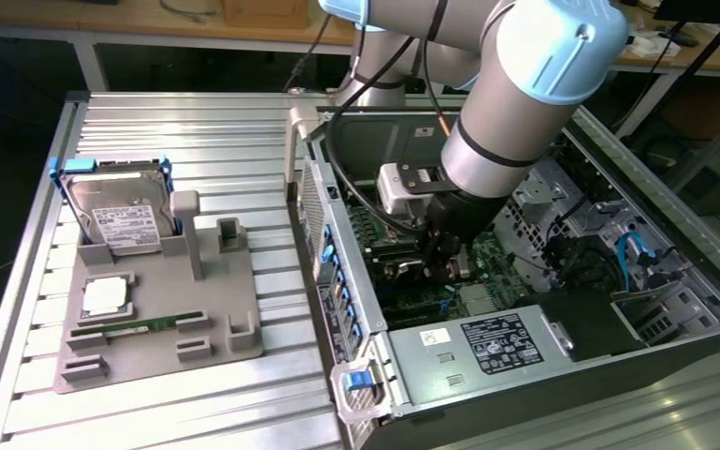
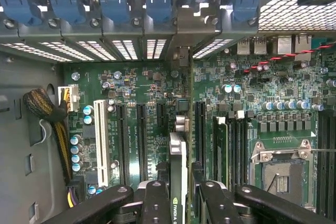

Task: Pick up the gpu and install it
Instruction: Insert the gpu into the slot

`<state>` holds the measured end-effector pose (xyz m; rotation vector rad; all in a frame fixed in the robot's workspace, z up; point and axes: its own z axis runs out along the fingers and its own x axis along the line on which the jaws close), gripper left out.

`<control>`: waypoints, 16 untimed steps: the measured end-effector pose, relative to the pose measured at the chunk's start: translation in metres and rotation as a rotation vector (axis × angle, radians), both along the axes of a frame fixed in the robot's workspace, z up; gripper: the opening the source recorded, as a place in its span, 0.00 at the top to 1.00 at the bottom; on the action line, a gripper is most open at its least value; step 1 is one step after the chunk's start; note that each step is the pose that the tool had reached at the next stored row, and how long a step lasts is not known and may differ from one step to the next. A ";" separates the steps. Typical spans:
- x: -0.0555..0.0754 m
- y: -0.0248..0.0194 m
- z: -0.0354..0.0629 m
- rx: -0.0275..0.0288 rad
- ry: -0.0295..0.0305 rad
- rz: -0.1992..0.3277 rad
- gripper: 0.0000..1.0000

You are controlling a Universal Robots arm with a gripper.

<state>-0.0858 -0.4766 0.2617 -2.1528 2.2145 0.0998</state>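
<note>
we see the gripper [image 2: 181, 198] clamped on the gpu [image 2: 177, 169], one black finger [image 2: 156, 203] pressed to each flat side. the card stands on edge, its faces upright to the motherboard [image 2: 157, 93], and we meet it edge-on as a thin pale strip. its long axis runs parallel to the black expansion slots [image 2: 122, 140], from the fingers toward the case wall lined with blue clips [image 2: 115, 1]. it hangs over the board among those slots, with black slots between it and the white slot [image 2: 101, 135], and well apart from the cpu socket [image 2: 278, 174]. we cannot tell whether its lower edge touches a slot.

the wrist view gives us the card's line against the slots. the exterior view gives us the arm reaching down into the open computer case [image 1: 660, 281], with the gripper low over the board near the power supply [image 1: 498, 342]. outside the case, on the exterior view's left, a grey tray [image 1: 247, 309] lies on the ribbed table [image 1: 185, 122]. it carries a hard drive [image 1: 116, 211] leaning upright and a green memory stick [image 1: 147, 325] standing on its long edge.
</note>
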 end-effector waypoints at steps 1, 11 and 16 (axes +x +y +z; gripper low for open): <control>0.000 0.0001 0.0009 0.0006 -0.0003 0.000 0.73; 0.001 -0.0001 0.0074 -0.0011 0.0010 0.000 0.73; 0.009 -0.0001 0.0071 -0.0007 0.0003 0.000 0.73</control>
